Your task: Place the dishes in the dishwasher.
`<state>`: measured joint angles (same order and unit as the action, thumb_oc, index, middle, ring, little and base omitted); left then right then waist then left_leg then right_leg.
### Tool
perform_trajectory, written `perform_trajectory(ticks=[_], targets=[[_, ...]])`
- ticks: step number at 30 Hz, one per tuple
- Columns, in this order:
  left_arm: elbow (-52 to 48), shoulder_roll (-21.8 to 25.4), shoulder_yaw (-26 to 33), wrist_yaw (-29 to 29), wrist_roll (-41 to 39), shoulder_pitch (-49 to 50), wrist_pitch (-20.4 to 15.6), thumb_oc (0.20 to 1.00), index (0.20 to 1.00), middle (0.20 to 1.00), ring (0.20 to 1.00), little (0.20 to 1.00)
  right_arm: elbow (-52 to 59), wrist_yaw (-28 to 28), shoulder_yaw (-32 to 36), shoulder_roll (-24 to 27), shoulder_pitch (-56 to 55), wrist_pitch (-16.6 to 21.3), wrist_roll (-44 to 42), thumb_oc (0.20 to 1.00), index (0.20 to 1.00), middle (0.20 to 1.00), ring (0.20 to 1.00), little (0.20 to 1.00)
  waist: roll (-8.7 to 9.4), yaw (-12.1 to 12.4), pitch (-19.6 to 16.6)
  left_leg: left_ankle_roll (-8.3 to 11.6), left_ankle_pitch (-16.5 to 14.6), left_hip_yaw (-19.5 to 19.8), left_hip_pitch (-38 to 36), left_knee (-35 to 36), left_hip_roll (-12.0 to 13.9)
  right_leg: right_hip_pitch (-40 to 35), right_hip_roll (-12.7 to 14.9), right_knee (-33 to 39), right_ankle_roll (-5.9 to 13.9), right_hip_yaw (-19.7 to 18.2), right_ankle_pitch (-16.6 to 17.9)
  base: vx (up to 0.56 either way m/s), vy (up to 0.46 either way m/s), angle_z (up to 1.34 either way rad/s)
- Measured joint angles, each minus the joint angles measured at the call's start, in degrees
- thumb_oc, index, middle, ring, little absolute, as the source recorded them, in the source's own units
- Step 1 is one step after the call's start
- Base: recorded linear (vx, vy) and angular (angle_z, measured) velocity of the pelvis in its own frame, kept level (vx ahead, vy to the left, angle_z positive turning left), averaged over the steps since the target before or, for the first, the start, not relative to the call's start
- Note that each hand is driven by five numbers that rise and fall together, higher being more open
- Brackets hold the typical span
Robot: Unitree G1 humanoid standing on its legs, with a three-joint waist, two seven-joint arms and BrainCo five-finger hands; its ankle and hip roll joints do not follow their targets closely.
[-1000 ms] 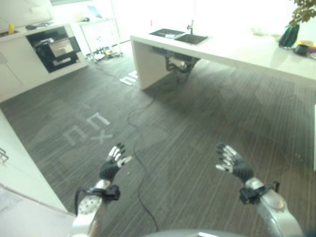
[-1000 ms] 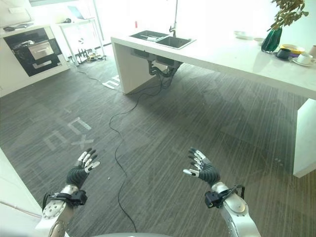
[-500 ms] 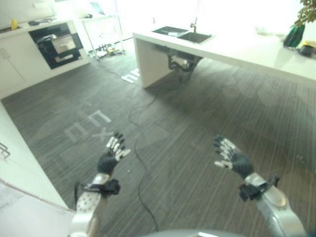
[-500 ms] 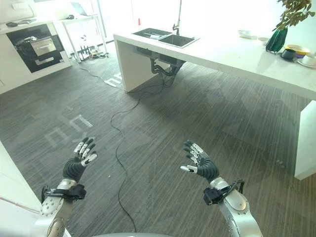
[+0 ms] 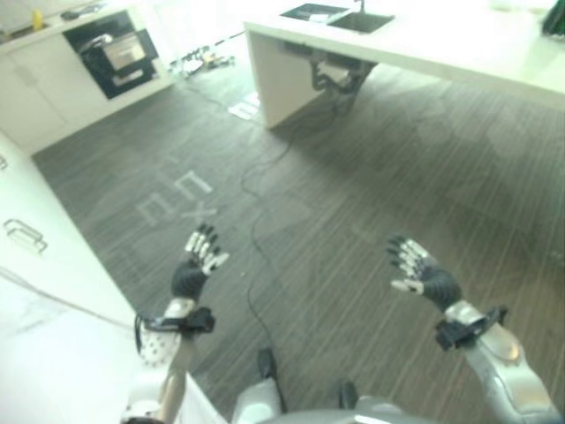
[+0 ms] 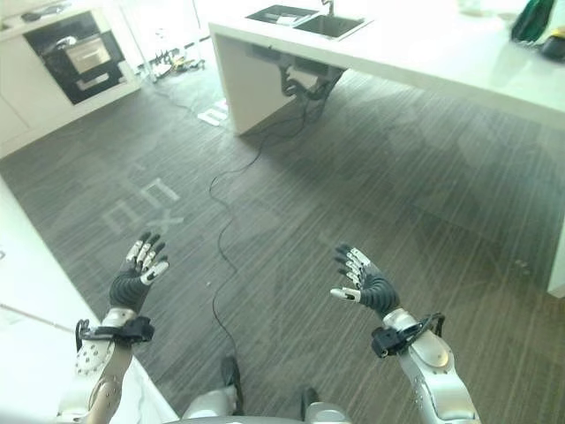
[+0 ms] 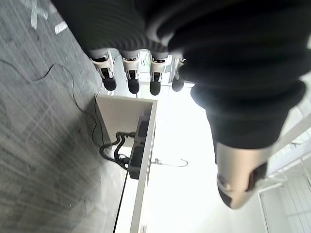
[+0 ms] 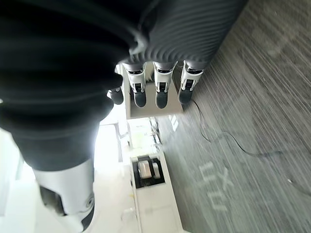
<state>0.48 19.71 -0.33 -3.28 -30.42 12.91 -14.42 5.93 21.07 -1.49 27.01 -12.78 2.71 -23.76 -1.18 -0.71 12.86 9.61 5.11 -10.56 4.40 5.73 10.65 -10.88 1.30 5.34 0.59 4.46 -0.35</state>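
The grey striped floor [image 6: 371, 177] takes up most of the scene and carries pale tape marks [image 6: 141, 205] on its left part. A long white island counter [image 6: 415, 62] runs across the far side; a dark double sink [image 6: 309, 19] with a faucet is set into its left end, and dark pipework [image 6: 305, 81] hangs beneath that end. White cabinets [image 5: 53, 97] line the far left wall, with a black built-in oven [image 6: 79, 55] set in their front; whether any of these fronts is the dishwasher cannot be told. A white cabinet run [image 5: 44, 291] with a bar handle [image 5: 25, 233] borders the near left edge of the floor. At the far right end of the counter stand a dark green vase [image 6: 534, 19] and, just beside it, a small dark dish [image 6: 556, 44] cut by the edge of the view; it is too small to identify further. The left hand [image 6: 135, 281] hovers above the near left part of the floor, fingers straight and slightly spread, holding nothing. The right hand [image 6: 364, 284] hovers above the near right part, well apart from the left, fingers likewise extended and empty. In each wrist view the fingers [image 7: 129, 73] and [image 8: 163, 90] hang straight in a row.
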Motion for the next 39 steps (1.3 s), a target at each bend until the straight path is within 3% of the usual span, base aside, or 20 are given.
perform_trajectory(ticks=[4,7,10,13,15,16,17,18,19,21,22,24,25,29,30,31,33,35,37,39], targets=[[-0.07,-1.09,0.23,0.12,0.01,0.53,-1.46,1.000,1.000,1.000,1.000,1.000,0.02,0.48,0.29,2.04,0.08,0.41,0.05,1.000,1.000,1.000,1.000,1.000,-0.29,1.93,-0.04,-1.20,0.15,-3.16,-2.21,-0.40,0.73,-2.92,2.23,0.03,3.25,-3.29,-2.64,0.32,0.228,-0.38],[-0.36,1.28,0.45,0.25,0.01,-1.52,-1.66,1.000,1.000,1.000,1.000,1.000,2.98,0.44,-0.26,0.95,-0.74,0.41,0.06,1.000,1.000,1.000,1.000,1.000,4.49,2.69,-0.67,-3.72,1.95,-5.66,-4.96,-0.08,-5.63,-5.50,8.26,-0.89,5.46,-3.46,-4.45,0.26,0.192,-0.24],[-2.25,2.87,0.44,-0.14,0.05,-2.36,-1.68,1.000,1.000,1.000,1.000,1.000,4.41,0.20,-0.58,-2.01,-0.20,0.43,0.09,1.000,1.000,1.000,1.000,1.000,6.42,4.32,-1.46,-9.17,2.44,-6.05,-6.43,-0.03,-8.11,-6.15,9.10,-4.19,6.85,0.91,-3.75,0.21,0.176,-0.11],[-2.26,2.85,0.28,-2.52,0.08,-3.54,-1.52,1.000,1.000,1.000,1.000,1.000,4.33,-2.77,-0.64,-2.98,0.92,0.38,0.18,1.000,1.000,1.000,1.000,1.000,4.35,4.11,-2.04,-12.10,0.30,-3.75,-7.80,-0.29,-8.85,2.35,10.36,-24.53,10.56,2.29,-3.26,0.24,0.219,0.41],[-2.15,2.80,1.05,-3.60,0.14,-3.72,-1.14,1.000,1.000,1.000,1.000,1.000,4.44,-4.08,-0.52,-5.63,1.40,0.42,0.98,1.000,1.000,1.000,1.000,1.000,4.96,4.69,-2.51,-14.46,-1.67,-2.29,-9.76,-0.44,-11.96,9.75,13.49,-41.28,15.00,-1.09,1.40,0.27,0.219,0.53],[-2.22,2.71,0.52,-3.91,0.22,-3.69,-0.73,1.000,1.000,1.000,1.000,1.000,4.27,-4.29,-0.67,-6.61,1.30,0.41,1.32,1.000,1.000,1.000,1.000,1.000,4.42,4.78,-2.73,-15.30,-1.96,-1.76,-10.88,-0.45,-12.75,12.13,14.61,-46.55,15.12,-1.40,6.28,0.42,0.222,0.34],[-2.82,3.00,0.47,-4.26,0.69,-3.21,-0.46,1.000,1.000,1.000,1.000,1.000,3.70,-4.34,-2.66,-6.47,2.02,0.40,1.55,1.000,1.000,1.000,1.000,1.000,2.52,5.60,-2.70,-18.52,-4.63,-1.10,-12.37,-0.48,-13.01,16.97,15.20,-53.71,13.71,-0.42,6.07,0.39,0.161,-0.10],[-2.79,3.03,1.46,-3.95,0.69,-3.29,-0.28,1.000,1.000,1.000,1.000,1.000,3.48,-4.31,-4.08,-6.40,3.57,0.40,2.47,1.000,1.000,1.000,1.000,1.000,2.28,5.00,-2.72,-18.65,-5.33,-1.61,-12.58,-0.48,-12.74,22.54,14.62,-58.61,11.51,1.88,1.59,0.59,-0.010,-0.13],[-2.65,3.98,0.96,-3.88,0.99,-4.48,0.79,1.000,1.000,1.000,1.000,1.000,3.39,-4.39,-5.14,-6.15,3.62,0.47,2.58,1.000,1.000,1.000,1.000,1.000,1.03,2.79,-2.69,-16.27,-4.75,-2.17,-13.95,-0.48,-11.99,26.78,10.96,-48.69,8.16,6.31,-4.57,0.40,-0.131,0.05],[-3.01,4.10,1.48,-4.58,1.86,-4.42,1.14,1.000,1.000,1.000,1.000,1.000,3.70,-4.22,-4.52,-4.46,0.75,0.68,2.41,1.000,1.000,1.000,1.000,1.000,1.66,0.75,-3.07,-12.93,-7.31,-0.63,-16.04,-0.47,-12.90,27.22,8.12,-32.57,7.47,11.80,-4.94,0.56,-0.208,0.39],[-3.17,4.23,2.34,-5.03,1.86,-4.00,1.24,1.000,1.000,1.000,1.000,1.000,3.61,-3.96,-4.09,-3.38,-1.05,1.13,2.27,1.000,1.000,1.000,1.000,1.000,3.81,-0.38,-3.49,-11.63,-9.67,0.16,-16.85,-0.50,-14.55,28.22,7.47,-24.81,8.10,12.89,-3.91,0.57,-0.217,0.40],[-2.67,4.59,2.80,-5.14,1.86,-1.39,2.02,1.000,1.000,1.000,1.000,1.000,3.45,-3.21,-2.96,-1.87,-4.96,1.60,2.25,1.000,1.000,1.000,1.000,1.000,6.69,-1.25,-4.01,-12.98,-11.35,1.27,-18.98,-0.59,-17.47,28.50,6.38,-12.30,7.00,11.18,0.25,0.47,-0.220,0.47],[-2.50,4.54,1.70,-5.44,2.19,-0.28,2.53,1.000,1.000,1.000,1.000,1.000,2.65,-3.23,-1.81,-1.88,-5.77,1.71,2.19,1.000,1.000,1.000,1.000,1.000,6.24,-3.09,-3.91,-13.51,-12.00,3.23,-21.07,-0.60,-17.56,27.85,6.06,-7.80,5.99,9.56,1.83,0.49,-0.258,0.72],[-2.52,4.00,-2.32,-5.34,3.08,-1.13,2.43,1.000,1.000,1.000,1.000,1.000,0.10,-3.77,-2.47,-1.92,-3.66,1.89,2.13,1.000,1.000,1.000,1.000,1.000,1.34,-5.45,-2.48,-9.75,-15.69,6.89,-27.46,-0.64,-12.05,25.66,3.65,-3.82,5.92,8.98,5.91,0.49,-0.323,0.64],[-2.65,4.29,-3.22,-5.33,3.03,-1.58,2.44,1.000,1.000,1.000,1.000,1.000,0.13,-4.20,-2.44,-1.92,-3.08,1.89,2.11,1.000,1.000,1.000,1.000,1.000,1.43,-5.50,-2.74,-9.09,-16.09,7.09,-29.09,-0.81,-11.50,23.10,2.80,-2.75,5.72,8.80,5.66,0.36,-0.266,0.41],[-2.74,4.51,-3.89,-5.27,2.85,-2.61,2.55,1.000,1.000,1.000,1.000,1.000,0.30,-4.47,-2.20,-1.67,-2.15,1.88,2.07,1.000,1.000,1.000,1.000,1.000,2.35,-5.57,-3.34,-8.10,-16.68,7.84,-30.72,-1.52,-11.43,21.33,2.48,-3.45,3.87,7.81,7.33,0.30,-0.224,0.30],[-3.95,2.18,-4.21,-5.18,2.79,-3.47,3.39,1.000,1.000,1.000,1.000,1.000,1.83,-5.42,-0.23,-1.04,0.87,1.58,1.06,1.000,1.000,1.000,1.000,1.000,-0.93,-5.54,-3.81,-6.29,-16.30,8.30,-31.34,-5.79,-8.49,21.17,-0.54,-7.88,-2.14,6.89,11.00,0.30,-0.245,-0.02],[-5.17,1.95,-4.14,-5.20,2.19,-3.53,3.41,1.000,1.000,1.000,1.000,1.000,2.17,-5.67,-0.06,0.10,3.46,1.33,0.00,1.000,1.000,1.000,1.000,1.000,-1.89,-5.30,-3.95,-2.12,-10.62,6.22,-26.68,-18.60,-7.58,18.85,-2.69,-8.56,-5.56,4.66,8.89,0.26,-0.312,-0.63],[-5.49,2.06,-4.04,-5.20,1.67,-3.87,3.43,1.000,1.000,1.000,1.000,1.000,2.28,-5.83,0.93,0.44,2.60,1.40,0.01,1.000,1.000,1.000,1.000,1.000,-0.63,-5.57,-3.93,-2.07,-10.93,6.83,-22.17,-24.63,-7.67,15.54,-2.81,-6.09,-6.50,3.54,7.44,0.18,-0.293,-0.32],[-5.49,1.76,-4.20,-4.84,0.02,-4.04,3.31,1.000,1.000,1.000,1.000,1.000,1.31,-5.26,1.30,0.42,0.88,1.32,0.03,1.000,1.000,1.000,1.000,1.000,0.60,-6.04,-3.69,-0.64,-6.31,4.91,-11.04,-43.46,-5.42,12.67,-3.51,-5.03,-7.47,3.18,5.20,0.21,-0.286,-0.11]])
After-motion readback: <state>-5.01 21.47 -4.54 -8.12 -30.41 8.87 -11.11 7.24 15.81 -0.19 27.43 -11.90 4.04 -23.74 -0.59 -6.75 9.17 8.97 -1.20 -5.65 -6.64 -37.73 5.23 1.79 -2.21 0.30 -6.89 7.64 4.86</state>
